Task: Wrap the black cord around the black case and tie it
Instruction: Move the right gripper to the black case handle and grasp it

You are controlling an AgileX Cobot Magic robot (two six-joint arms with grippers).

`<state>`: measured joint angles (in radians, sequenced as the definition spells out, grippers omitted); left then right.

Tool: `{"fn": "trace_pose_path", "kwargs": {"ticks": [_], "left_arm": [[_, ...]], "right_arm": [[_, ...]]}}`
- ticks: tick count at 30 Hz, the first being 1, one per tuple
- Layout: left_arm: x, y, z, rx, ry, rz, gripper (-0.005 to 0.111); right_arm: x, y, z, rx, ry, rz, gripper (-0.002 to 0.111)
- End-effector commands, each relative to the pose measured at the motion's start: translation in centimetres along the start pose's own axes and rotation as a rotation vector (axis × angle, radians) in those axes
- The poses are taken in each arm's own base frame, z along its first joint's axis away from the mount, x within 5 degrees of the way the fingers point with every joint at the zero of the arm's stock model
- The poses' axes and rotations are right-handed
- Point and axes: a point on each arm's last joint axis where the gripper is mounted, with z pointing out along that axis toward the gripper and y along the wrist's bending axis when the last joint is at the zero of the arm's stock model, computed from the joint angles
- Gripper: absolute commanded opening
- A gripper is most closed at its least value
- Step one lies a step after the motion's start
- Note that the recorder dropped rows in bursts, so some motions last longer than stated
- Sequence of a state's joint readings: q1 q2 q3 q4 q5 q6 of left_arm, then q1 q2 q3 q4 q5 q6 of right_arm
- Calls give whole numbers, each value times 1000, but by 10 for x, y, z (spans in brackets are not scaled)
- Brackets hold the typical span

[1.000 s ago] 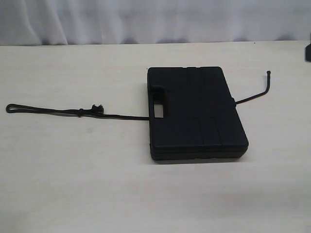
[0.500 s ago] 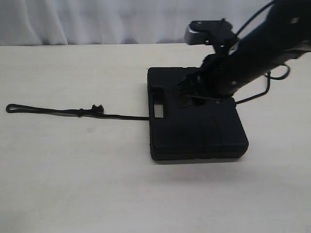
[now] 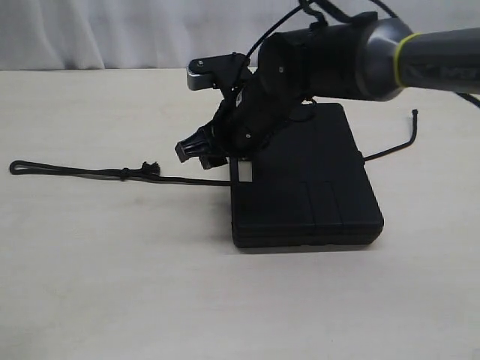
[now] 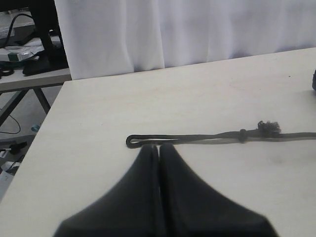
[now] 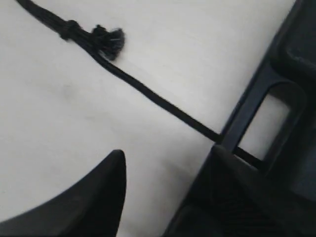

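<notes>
Black case (image 3: 322, 195) lies flat on the table (image 3: 112, 292), its handle slot (image 3: 244, 172) on the edge toward the left of the exterior view. Black cord (image 3: 75, 171) passes under it. We note a long run out to the left carrying the knot (image 3: 124, 174), the frayed tuft (image 3: 151, 166) and the end loop (image 3: 15, 166). A short tail comes out on the right side and curves away. No turn over the lid, no tie.

Right gripper (image 3: 193, 154) reaches across the case and hangs just past the handle edge, above the cord where it goes under. Its jaws are about half open and grasp nothing. In its wrist view the cord crosses the gap, nearer the finger by the case. The tips hang clear of the table.

Left gripper (image 4: 159, 148) is clenched on nothing, well short of the end loop, and does not show in the exterior view.

We judge this as the first pick, taking up the long run beside the case. The next move calls for a descent straddling the cord and a close low against the table, since the cord is thin. Then comes a lift over the lid without dragging the case or pulling the short tail under.
</notes>
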<state>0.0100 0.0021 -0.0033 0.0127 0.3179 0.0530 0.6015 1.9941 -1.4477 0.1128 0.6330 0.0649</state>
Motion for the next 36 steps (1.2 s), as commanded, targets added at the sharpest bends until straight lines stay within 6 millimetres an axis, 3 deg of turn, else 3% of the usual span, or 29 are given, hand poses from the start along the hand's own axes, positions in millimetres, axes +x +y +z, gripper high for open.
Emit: {"fn": "trace_pose_path", "kwargs": {"ticks": [1, 10, 25, 28, 36], "left_arm": [[0, 0, 0, -1, -11, -1, 0], [0, 0, 0, -1, -11, -1, 0], [0, 0, 0, -1, -11, -1, 0], [0, 0, 0, -1, -11, -1, 0], [0, 0, 0, -1, -11, -1, 0]], "right_arm": [[-8, -9, 13, 135, 74, 26, 51], [-19, -10, 43, 153, 103, 51, 50], [-12, -17, 74, 200, 145, 46, 49], [-11, -16, 74, 195, 146, 52, 42], [-12, -17, 73, 199, 143, 44, 4]]}}
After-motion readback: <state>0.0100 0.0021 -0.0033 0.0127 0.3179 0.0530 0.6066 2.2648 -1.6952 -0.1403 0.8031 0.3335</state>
